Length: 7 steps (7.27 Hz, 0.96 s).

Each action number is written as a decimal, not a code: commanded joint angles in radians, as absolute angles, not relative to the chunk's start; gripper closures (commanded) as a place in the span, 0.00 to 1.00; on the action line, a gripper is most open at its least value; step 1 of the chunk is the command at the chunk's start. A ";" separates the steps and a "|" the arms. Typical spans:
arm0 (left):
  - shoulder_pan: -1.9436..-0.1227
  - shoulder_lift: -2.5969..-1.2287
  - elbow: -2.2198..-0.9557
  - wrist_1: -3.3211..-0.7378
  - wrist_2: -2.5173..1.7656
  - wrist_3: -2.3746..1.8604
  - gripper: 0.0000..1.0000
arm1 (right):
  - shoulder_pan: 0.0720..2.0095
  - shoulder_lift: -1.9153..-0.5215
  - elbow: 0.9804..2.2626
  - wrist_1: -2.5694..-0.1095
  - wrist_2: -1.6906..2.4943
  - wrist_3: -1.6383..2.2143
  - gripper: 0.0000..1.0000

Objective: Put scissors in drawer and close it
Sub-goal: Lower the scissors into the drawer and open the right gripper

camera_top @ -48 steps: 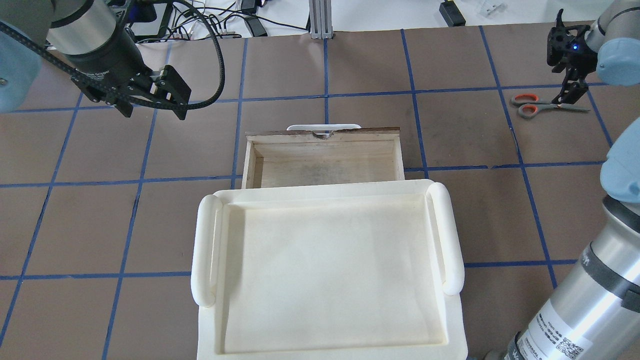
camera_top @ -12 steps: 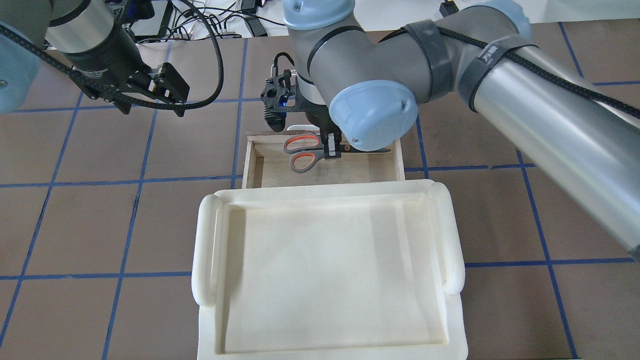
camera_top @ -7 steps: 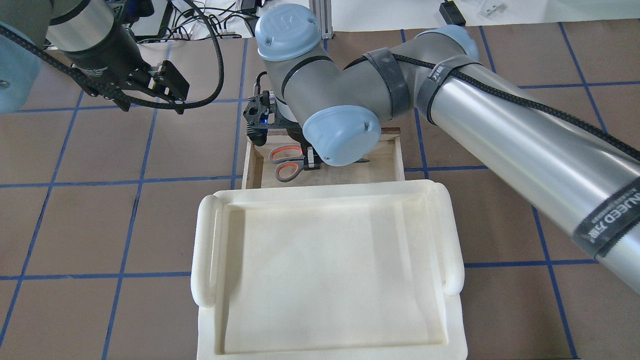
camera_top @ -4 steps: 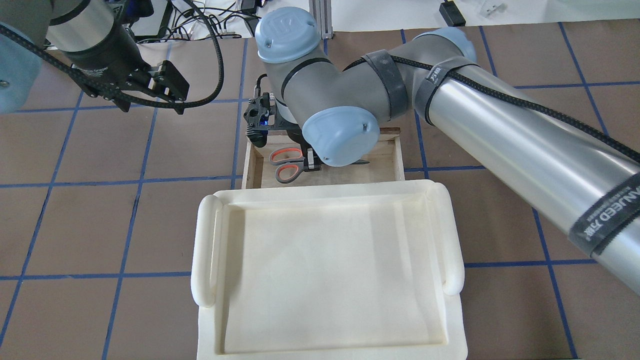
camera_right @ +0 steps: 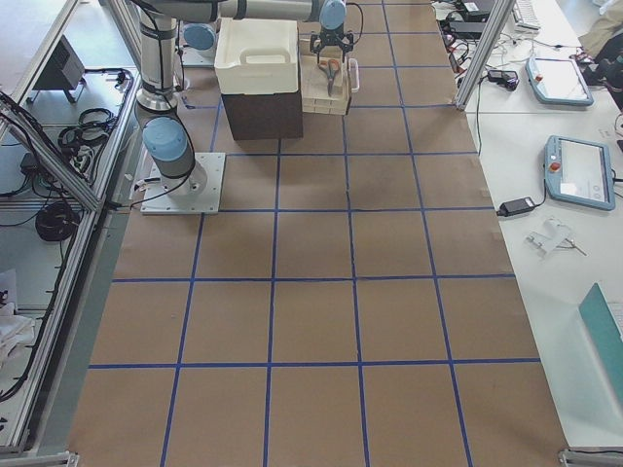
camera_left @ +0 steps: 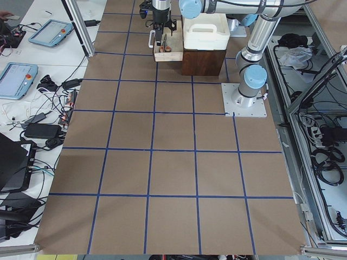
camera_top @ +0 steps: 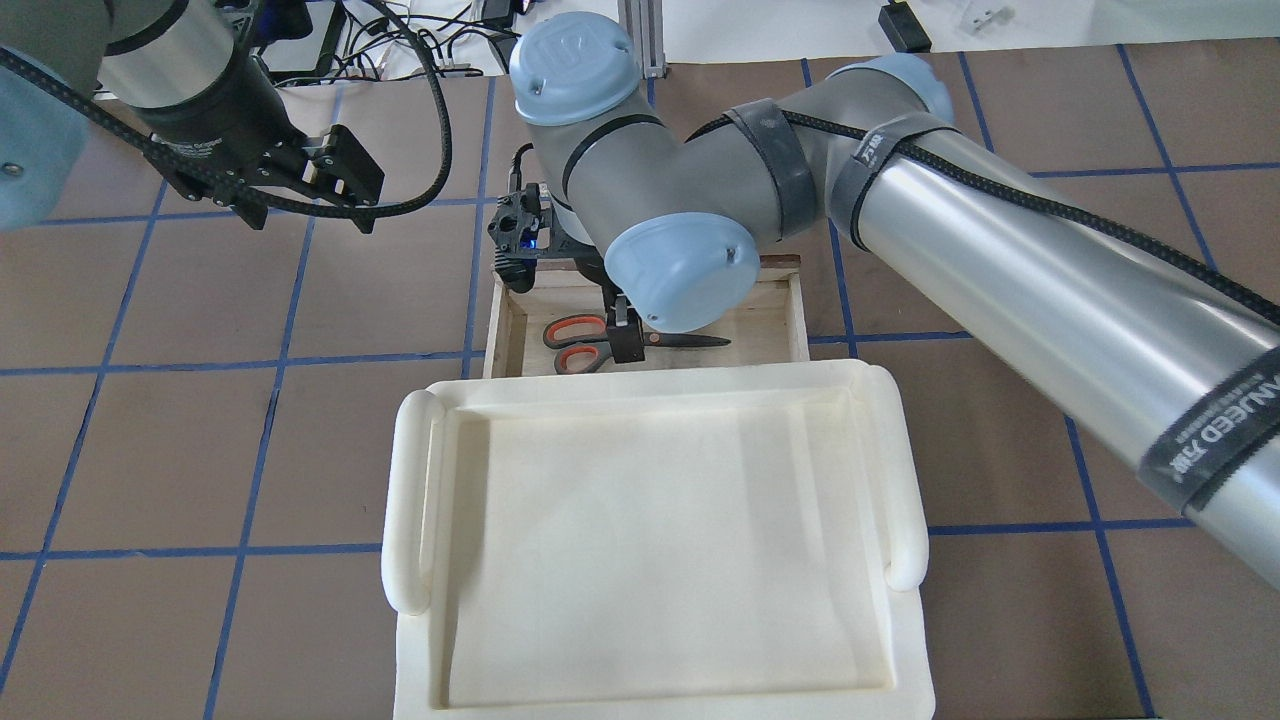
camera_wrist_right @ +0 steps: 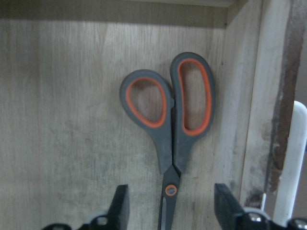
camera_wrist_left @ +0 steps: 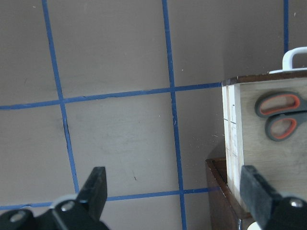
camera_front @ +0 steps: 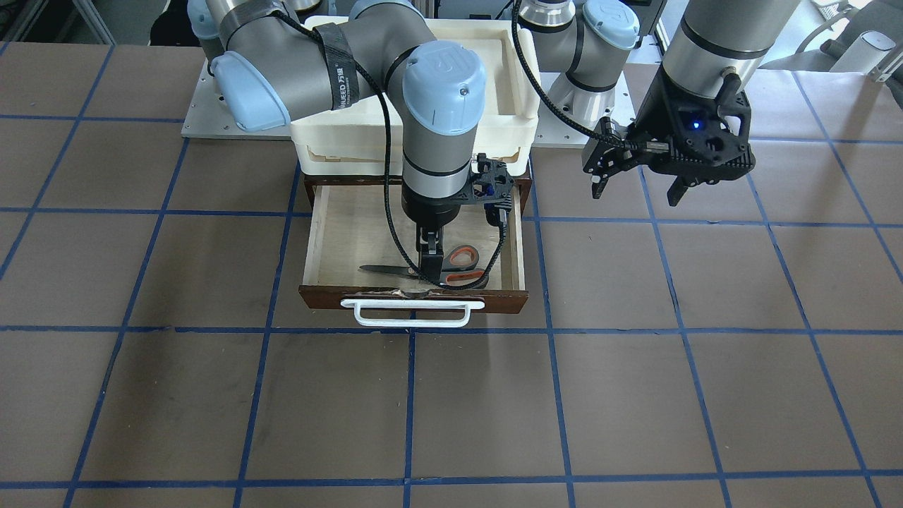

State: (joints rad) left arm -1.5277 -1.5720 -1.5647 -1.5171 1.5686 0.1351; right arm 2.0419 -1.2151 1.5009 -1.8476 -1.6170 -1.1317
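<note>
The scissors (camera_top: 582,345) lie flat on the pale floor of the open drawer (camera_top: 795,320), handles toward my left, blades toward my right. In the front view the scissors (camera_front: 462,259) lie just behind the drawer front (camera_front: 331,295) and its white bar handle (camera_front: 413,314). My right gripper (camera_top: 628,340) points straight down into the drawer, open. In the right wrist view its fingers (camera_wrist_right: 120,206) stand apart on either side of the scissors' pivot (camera_wrist_right: 169,189), not touching it. My left gripper (camera_top: 305,198) hangs open and empty above the table, to the left of the drawer.
A large white tray (camera_top: 410,500) sits on top of the dark cabinet and covers the near part of the drawer. My right arm (camera_top: 1000,260) reaches across the table above the drawer. Cables and devices lie beyond the table's far edge (camera_top: 420,40).
My right arm carried the scissors from the table's far right into the drawer. In the last half second the right gripper opened and the scissors dropped flat on the drawer floor. The left arm stayed still.
</note>
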 commanded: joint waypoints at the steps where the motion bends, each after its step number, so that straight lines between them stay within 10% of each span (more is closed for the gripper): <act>1: -1.526 -1.575 -1.571 -1.512 1.566 0.133 0.00 | 2.027 -1.235 1.490 -1.856 -1.623 -1.120 0.00; 7: -1.523 -1.588 -1.569 -1.506 1.558 0.137 0.00 | 1.672 -1.474 1.496 -1.791 -1.618 -0.790 0.00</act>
